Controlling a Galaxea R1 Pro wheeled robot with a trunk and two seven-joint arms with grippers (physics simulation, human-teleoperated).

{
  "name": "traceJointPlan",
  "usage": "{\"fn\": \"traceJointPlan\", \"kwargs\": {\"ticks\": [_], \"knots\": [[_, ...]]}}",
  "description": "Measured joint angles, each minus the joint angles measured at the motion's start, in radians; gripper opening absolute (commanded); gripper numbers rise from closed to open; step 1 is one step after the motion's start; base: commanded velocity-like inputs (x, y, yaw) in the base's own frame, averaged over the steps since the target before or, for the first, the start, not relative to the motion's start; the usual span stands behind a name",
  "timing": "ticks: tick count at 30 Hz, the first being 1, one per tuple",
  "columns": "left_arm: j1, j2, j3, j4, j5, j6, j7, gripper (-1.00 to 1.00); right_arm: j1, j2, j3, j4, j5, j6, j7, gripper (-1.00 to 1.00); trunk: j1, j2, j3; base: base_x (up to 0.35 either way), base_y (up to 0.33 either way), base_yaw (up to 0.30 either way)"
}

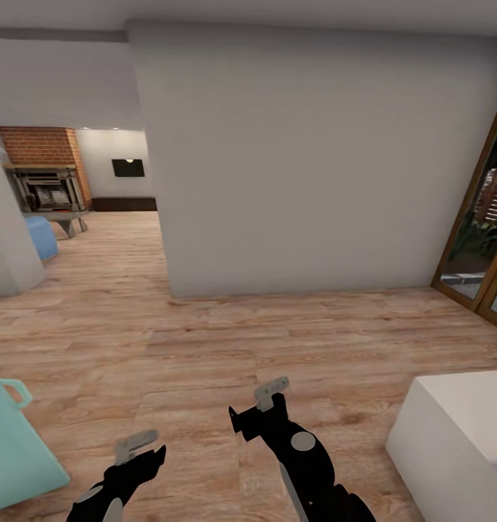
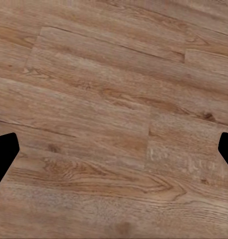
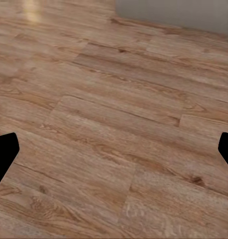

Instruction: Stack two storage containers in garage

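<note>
both claws, left claw (image 1: 136, 446) and right claw (image 1: 270, 392), spread wide, empty; swinging toward the brick fireplace (image 1: 42, 170) risks clipping the wall corner (image 1: 165, 239).

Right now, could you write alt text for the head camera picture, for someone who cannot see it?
Two black robot arms, left gripper and right gripper, hang empty over a light wood plank floor facing a plain white wall. A red brick fireplace stands far left; wood-framed glass doors at right.

The plank floor (image 1: 227, 348) looked like light, matt wood with visible grain. The wall (image 1: 299, 159) was smooth, plain white. The fireplace (image 1: 42, 148) showed rough red brick; the door frame (image 1: 474, 210) was wood.
</note>
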Motion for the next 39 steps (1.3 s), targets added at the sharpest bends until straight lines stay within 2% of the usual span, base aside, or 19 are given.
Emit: {"fn": "traceJointPlan", "kwargs": {"ticks": [39], "knots": [[0.000,0.000,0.000,0.009,0.002,0.000,-0.003,1.00,0.000,0.000,0.000,0.000,0.000,0.000,-0.001,1.00,0.000,0.000,0.000,0.337,0.000,0.000]]}}
